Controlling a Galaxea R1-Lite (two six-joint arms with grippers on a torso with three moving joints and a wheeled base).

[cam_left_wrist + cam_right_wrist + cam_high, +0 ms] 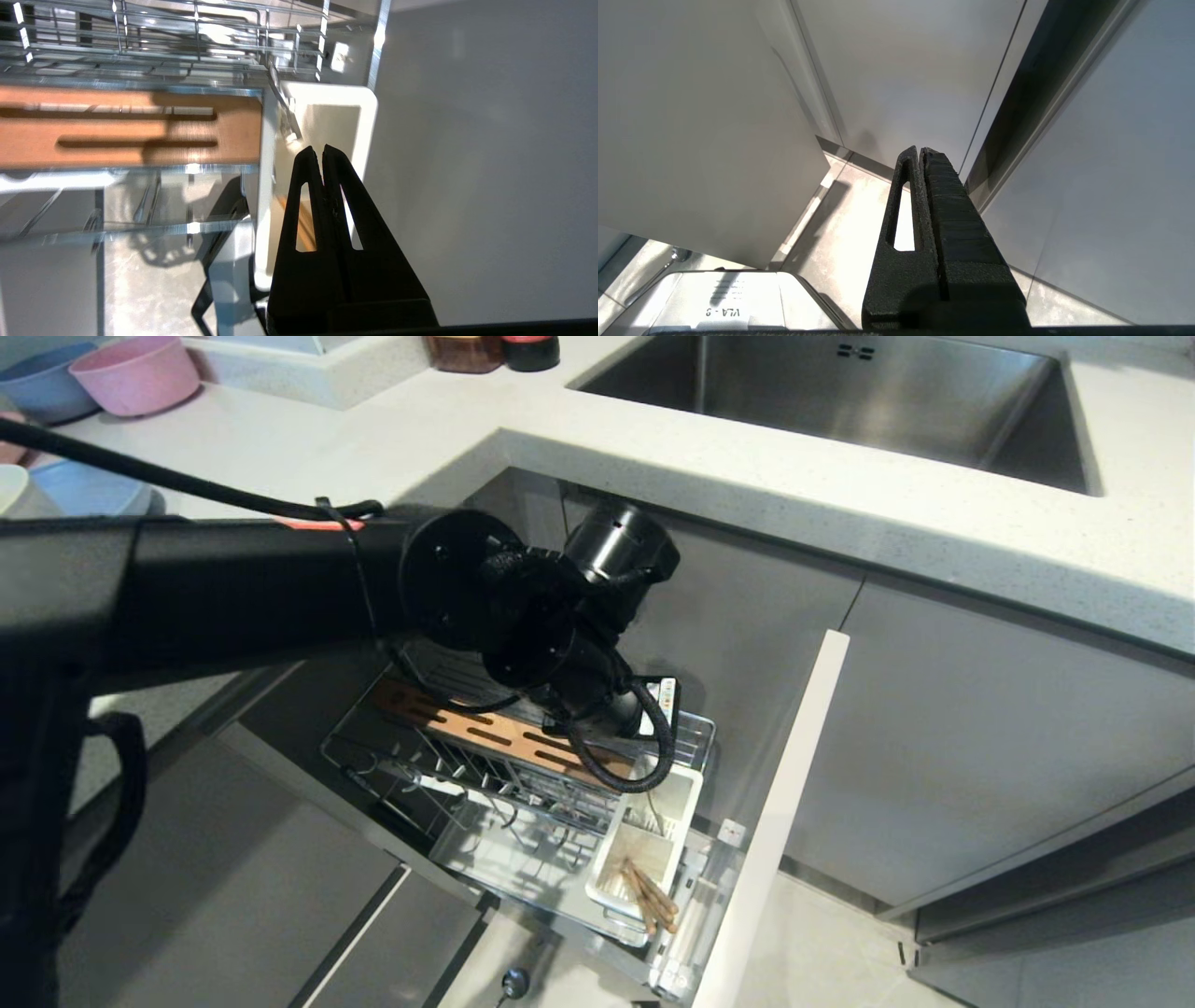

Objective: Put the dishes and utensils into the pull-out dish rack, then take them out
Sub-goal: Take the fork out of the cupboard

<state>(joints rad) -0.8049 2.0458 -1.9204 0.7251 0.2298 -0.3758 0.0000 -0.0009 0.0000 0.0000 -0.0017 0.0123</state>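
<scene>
The pull-out dish rack stands drawn out under the counter, with its wooden strip and pale front panel. The chopsticks lie in its white caddy. My left arm reaches over the caddy and hides its own fingers. In the left wrist view the left gripper is shut above the caddy. The silver spoon's handle ends right at the tips; I cannot tell if it is pinched. The cream bowl and light-blue plate sit on the counter at far left. My right gripper is shut, parked low by the cabinet fronts.
A steel sink is set into the counter above the rack. A pink bowl and a blue bowl stand at the back left, dark jars well to their right. Closed grey cabinet doors flank the rack on the right.
</scene>
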